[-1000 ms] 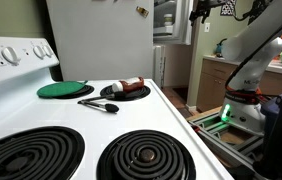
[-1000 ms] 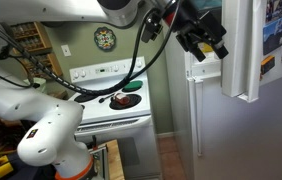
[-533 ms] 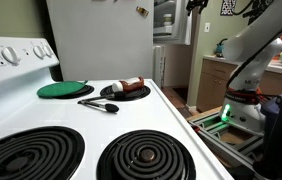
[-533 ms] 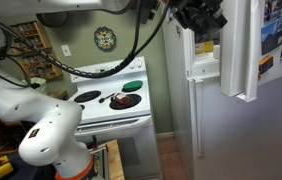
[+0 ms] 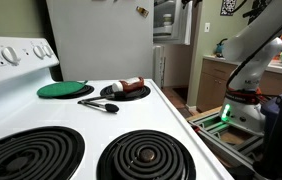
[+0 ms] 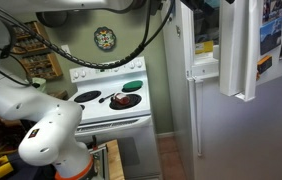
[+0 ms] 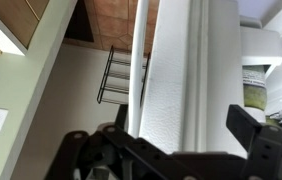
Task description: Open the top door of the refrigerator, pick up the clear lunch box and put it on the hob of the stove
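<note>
The refrigerator (image 5: 101,40) stands behind the stove, its top door (image 6: 239,50) swung open and seen edge-on. In the wrist view my gripper (image 7: 161,138) is open, its dark fingers (image 7: 246,125) on either side of a white door panel edge (image 7: 171,70). In both exterior views the gripper has almost left the top of the picture. Shelves with pale and greenish items (image 7: 256,92) show to the right; I cannot make out the clear lunch box among them. The hob (image 5: 81,122) is white enamel with black coil burners (image 5: 146,155).
On the hob's far end lie a green disc (image 5: 65,89), a red-and-white sauce bottle (image 5: 126,92) and a black utensil (image 5: 99,104). The robot base (image 5: 243,100) stands beside the stove (image 6: 111,118). A wire rack (image 7: 116,75) hangs on the wall.
The gripper has risen from in front of the open top compartment until it is nearly out of the top of both exterior views. Its jaws stay open.
</note>
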